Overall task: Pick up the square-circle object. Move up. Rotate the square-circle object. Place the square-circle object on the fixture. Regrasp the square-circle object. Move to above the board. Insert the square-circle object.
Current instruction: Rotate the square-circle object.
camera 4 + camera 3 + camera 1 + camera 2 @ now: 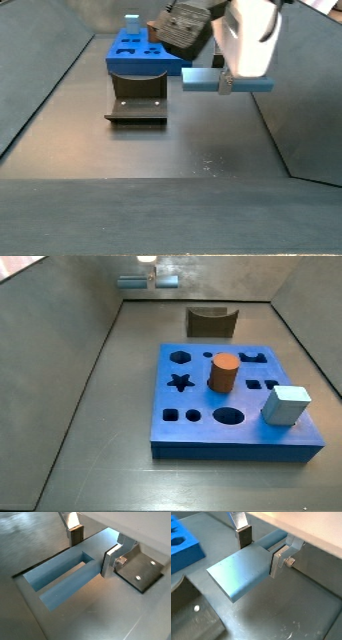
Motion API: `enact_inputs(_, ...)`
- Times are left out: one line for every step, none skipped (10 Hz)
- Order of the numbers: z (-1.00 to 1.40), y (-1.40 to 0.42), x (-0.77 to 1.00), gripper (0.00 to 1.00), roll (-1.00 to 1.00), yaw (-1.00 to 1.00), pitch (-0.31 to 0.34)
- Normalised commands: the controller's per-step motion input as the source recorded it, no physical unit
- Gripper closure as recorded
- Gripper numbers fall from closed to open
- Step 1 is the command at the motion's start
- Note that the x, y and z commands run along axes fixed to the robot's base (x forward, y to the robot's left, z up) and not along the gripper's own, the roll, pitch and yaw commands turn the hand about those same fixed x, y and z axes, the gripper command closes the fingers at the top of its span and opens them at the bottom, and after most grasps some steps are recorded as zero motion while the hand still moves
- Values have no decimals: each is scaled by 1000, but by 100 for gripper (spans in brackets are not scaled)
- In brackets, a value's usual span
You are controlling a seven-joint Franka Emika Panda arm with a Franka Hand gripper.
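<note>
My gripper [225, 82] is shut on the square-circle object [201, 80], a slim pale blue-grey peg held level in the air above the floor. In both wrist views the peg [67, 577] [241, 574] sits between the two fingers [110, 562] [244, 537], which press on its sides near its middle. The fixture [136, 108], a small dark block with a U-notch, stands on the floor beside and below the peg. It also shows in a side view [211, 322], with the gripper [150, 283] high behind it. The blue board [234, 416] lies flat beyond the fixture.
An orange cylinder [223, 372] and a stout pale cube [285, 405] stand on the board. A corner of the board [184, 547] shows in a wrist view. Sloping grey walls [80, 316] ring the floor.
</note>
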Motion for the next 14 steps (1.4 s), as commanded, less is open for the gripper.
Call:
enact_inputs(-19,23,30,100,-5,-1000,-6)
enact_inputs(-19,22,30,100,-5,-1000,-6)
enact_inputs(-19,23,30,100,-5,-1000,-6)
enact_inputs(-19,23,30,100,-6,-1000,-7)
enact_inputs(-19,23,30,100,-6,-1000,-7)
enact_inputs(-19,23,30,100,-6,-1000,-8)
enact_inputs(-19,23,30,100,-7,-1000,-8)
enact_inputs(-19,23,30,100,-7,-1000,-8)
enact_inputs(-19,23,30,100,-7,-1000,-9)
enact_inputs(-19,23,30,100,-8,-1000,-10)
enact_inputs(-19,23,30,100,-9,-1000,-10)
enact_inputs(-19,23,30,100,-9,-1000,-11)
enact_inputs(-20,23,29,100,-10,-1000,-12)
enact_inputs(-19,23,29,100,-11,-1000,-14)
